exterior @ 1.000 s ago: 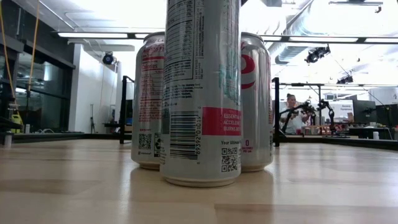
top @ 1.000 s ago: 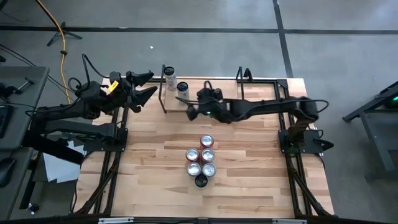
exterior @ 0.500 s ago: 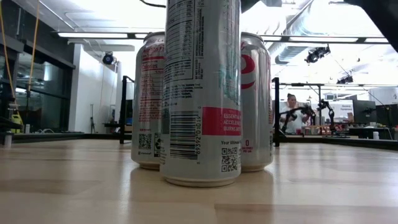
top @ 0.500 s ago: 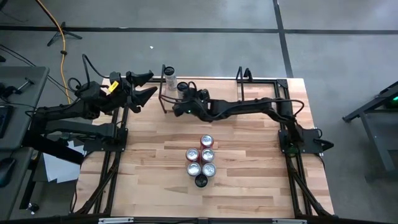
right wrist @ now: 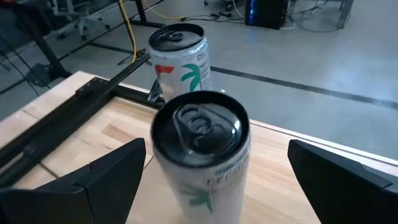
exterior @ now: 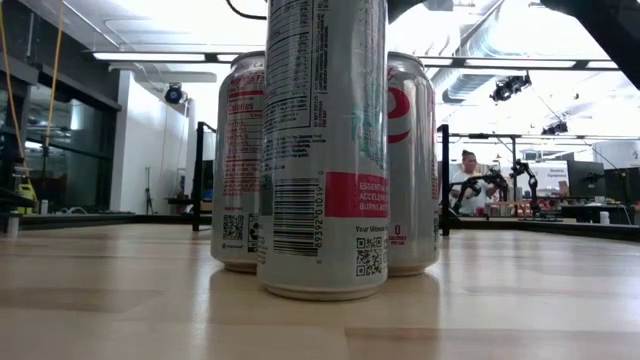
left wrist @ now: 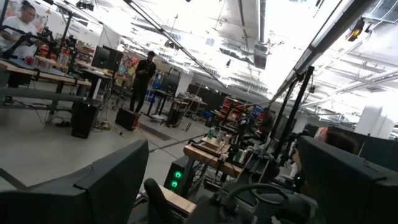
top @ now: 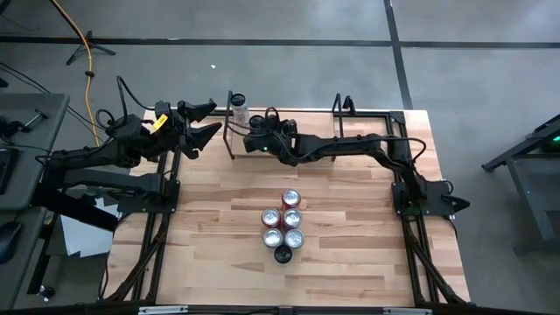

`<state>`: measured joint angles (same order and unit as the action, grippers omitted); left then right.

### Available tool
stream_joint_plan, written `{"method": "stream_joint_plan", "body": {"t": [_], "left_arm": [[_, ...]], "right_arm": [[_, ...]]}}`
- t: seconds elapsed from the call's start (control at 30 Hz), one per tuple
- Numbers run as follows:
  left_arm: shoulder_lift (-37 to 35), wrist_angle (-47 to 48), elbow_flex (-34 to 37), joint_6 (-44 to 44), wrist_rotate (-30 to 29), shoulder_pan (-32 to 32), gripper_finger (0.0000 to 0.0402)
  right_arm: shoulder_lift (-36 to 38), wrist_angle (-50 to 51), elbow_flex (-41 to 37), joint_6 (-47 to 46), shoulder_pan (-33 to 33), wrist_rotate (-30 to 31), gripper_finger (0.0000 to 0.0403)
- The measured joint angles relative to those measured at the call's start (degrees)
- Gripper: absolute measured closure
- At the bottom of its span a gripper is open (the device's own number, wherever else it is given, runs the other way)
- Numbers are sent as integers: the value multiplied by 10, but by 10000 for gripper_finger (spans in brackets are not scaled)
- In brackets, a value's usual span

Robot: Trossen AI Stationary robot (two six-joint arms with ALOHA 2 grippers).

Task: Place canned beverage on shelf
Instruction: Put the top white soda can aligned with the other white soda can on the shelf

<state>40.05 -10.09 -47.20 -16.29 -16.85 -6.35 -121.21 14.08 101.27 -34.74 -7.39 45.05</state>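
Two cans stand upright at the left end of the shelf (top: 229,140), by the table's far edge. One is a white can with a palm print (right wrist: 179,55), also in the high view (top: 236,102). The nearer one is a black-topped can (right wrist: 200,146). My right gripper (right wrist: 214,149) is open, with one finger on either side of the black-topped can, apart from it. In the high view my right gripper (top: 255,133) covers that can. My left gripper (top: 203,121) waits open at the table's far left corner.
Several cans (top: 283,229) stand bunched at the table's middle and fill the low view (exterior: 322,150). Black shelf uprights (top: 338,105) rise along the far edge. Bare wood lies to the left and right of the bunch.
My right gripper has gone toward the table's far left, sinking a little, until its open fingers flank the black-topped can on the shelf. The cans have stayed where they were.
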Motion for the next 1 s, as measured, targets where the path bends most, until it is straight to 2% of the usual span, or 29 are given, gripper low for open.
{"method": "stream_joint_plan", "body": {"t": [0.2, 0.37, 0.47, 0.67, 0.73, 0.87, 1.0], "left_arm": [[0, 0, 0, 0, 0, 0, 30], [0, 0, 0, 0, 0, 0, 30], [0, 0, 0, 0, 0, 0, 30], [0, 0, 0, 0, 0, 0, 30], [0, 0, 0, 0, 0, 0, 30], [0, 0, 0, 0, 0, 0, 30], [0, 0, 0, -1, 0, 0, 30]], "right_arm": [[0, -14, 0, 6, -19, -53, 22], [0, -13, 0, 7, -25, -63, 37], [0, -11, 0, 7, -25, -67, 72], [0, -14, 0, 26, -28, -74, 173], [0, -20, 0, 54, -33, -88, 174], [0, -47, 0, 148, -51, -162, 174], [-1, -78, -1, 217, -75, -295, 174]]}}
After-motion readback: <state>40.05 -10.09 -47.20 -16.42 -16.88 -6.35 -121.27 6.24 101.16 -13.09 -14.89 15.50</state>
